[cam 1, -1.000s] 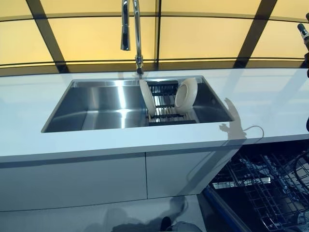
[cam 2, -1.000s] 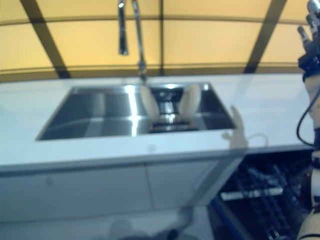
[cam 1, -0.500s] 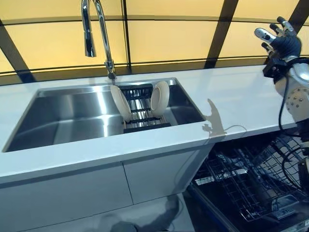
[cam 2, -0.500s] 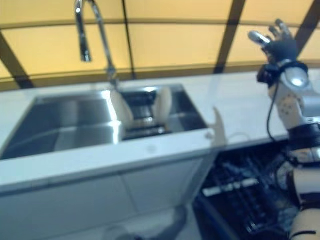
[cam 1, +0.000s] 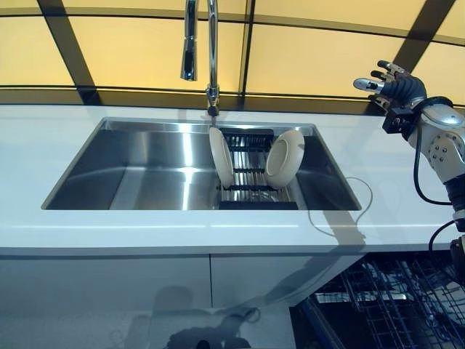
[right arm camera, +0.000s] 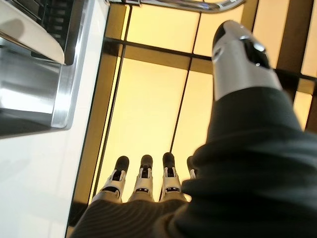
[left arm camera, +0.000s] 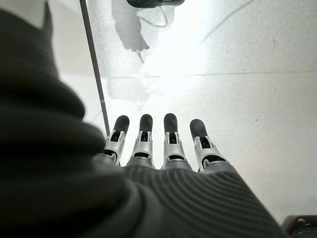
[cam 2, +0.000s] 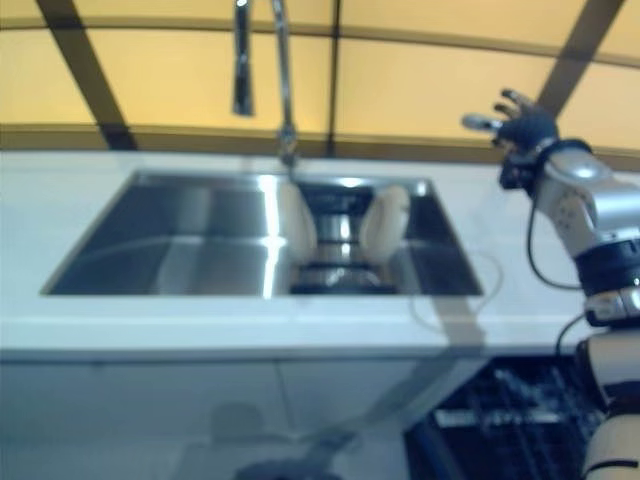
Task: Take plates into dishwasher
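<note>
Twin head views down on sink [cam 1: 145, 174]; wrist views close.

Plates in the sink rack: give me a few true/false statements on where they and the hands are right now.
1. Two plates, left plate and right plate, stand on edge in the rack inside the sink. True.
2. The right hand is curled round a plate. False: it is raised above the counter, to the right of the sink, its fingers straight, holding nothing.
3. The left hand shows only in its wrist view, fingers straight over the floor. True.
4. The rack sits in the left half of the sink. False: it is in the right half, below the faucet.
5. A plate already lies in the dishwasher basket. False: no plate shows in the visible part of the basket.
</note>
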Controlling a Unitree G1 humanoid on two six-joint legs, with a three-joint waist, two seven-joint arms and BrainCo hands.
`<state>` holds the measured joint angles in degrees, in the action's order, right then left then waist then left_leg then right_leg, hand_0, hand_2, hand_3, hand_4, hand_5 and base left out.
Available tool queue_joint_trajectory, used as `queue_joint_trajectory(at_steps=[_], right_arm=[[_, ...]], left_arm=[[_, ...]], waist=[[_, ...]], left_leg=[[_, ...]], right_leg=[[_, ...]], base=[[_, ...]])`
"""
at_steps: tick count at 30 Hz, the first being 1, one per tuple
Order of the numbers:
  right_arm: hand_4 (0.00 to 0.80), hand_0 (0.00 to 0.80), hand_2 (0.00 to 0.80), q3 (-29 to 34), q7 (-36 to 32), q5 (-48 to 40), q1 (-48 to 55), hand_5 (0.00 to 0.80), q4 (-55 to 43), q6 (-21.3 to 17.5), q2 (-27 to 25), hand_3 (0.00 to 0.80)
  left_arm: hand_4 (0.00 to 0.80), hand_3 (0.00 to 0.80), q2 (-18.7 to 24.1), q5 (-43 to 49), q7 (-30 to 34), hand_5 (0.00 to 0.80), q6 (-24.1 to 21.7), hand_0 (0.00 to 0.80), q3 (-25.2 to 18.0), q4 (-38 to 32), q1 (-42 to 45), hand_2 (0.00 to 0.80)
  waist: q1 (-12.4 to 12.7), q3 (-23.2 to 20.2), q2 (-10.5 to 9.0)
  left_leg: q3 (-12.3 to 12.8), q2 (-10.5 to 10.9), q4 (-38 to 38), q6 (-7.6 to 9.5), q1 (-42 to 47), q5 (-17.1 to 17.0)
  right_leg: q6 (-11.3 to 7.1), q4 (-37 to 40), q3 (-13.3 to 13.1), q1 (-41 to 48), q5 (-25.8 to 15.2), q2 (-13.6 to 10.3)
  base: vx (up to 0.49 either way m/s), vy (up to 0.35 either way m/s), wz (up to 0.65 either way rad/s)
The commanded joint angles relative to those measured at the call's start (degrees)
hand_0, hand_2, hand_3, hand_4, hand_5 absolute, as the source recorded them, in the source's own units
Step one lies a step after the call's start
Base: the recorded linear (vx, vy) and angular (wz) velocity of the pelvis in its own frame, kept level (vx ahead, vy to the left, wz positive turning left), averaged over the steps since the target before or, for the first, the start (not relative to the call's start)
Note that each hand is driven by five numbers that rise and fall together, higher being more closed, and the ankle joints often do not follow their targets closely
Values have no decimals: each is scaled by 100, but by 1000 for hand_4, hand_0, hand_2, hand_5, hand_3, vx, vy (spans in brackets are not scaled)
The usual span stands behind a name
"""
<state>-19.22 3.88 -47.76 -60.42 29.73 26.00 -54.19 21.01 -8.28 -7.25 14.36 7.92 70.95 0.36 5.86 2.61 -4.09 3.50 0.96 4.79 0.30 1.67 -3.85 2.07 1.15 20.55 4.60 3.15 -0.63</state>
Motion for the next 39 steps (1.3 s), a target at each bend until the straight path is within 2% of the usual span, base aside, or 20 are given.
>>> queue_joint_trajectory(at_steps=[1,12,18,24,39], right_arm=[[0,0,0,-497,-34,92,-1034,0,197,148,-100,0],[0,0,0,-702,-89,306,-1105,0,383,613,-100,0],[0,0,0,-739,-339,779,-931,0,378,899,-104,0],[0,0,0,-748,-498,888,-850,0,578,966,-154,0],[0,0,0,-669,-683,409,-598,0,521,1069,9,0]], left_arm=[[0,0,148,-50,-69,0,-45,0,137,1,-33,0],[0,0,225,80,-65,0,-94,0,88,-27,233,0],[0,0,206,33,-22,0,-105,0,103,-109,235,0],[0,0,211,14,-51,0,-112,0,164,-199,261,0],[0,0,272,67,-21,0,-79,0,281,-382,288,0]], waist=[[187,60,-273],[331,188,-374],[323,269,-352],[335,309,-338],[321,415,-257]], left_leg=[[201,-229,-41,-343,157,296],[81,-268,21,-392,31,229],[65,-263,21,-385,-7,233],[56,-266,21,-386,-10,248],[49,-250,21,-382,-14,256]], right_leg=[[-840,223,-230,70,-454,-575],[-863,323,-145,56,-499,-540],[-872,329,-146,17,-508,-546],[-886,333,-146,22,-504,-554],[-901,338,-167,4,-517,-569]], base=[[72,14,19],[57,3,6],[0,0,0],[0,0,0],[0,0,0]])
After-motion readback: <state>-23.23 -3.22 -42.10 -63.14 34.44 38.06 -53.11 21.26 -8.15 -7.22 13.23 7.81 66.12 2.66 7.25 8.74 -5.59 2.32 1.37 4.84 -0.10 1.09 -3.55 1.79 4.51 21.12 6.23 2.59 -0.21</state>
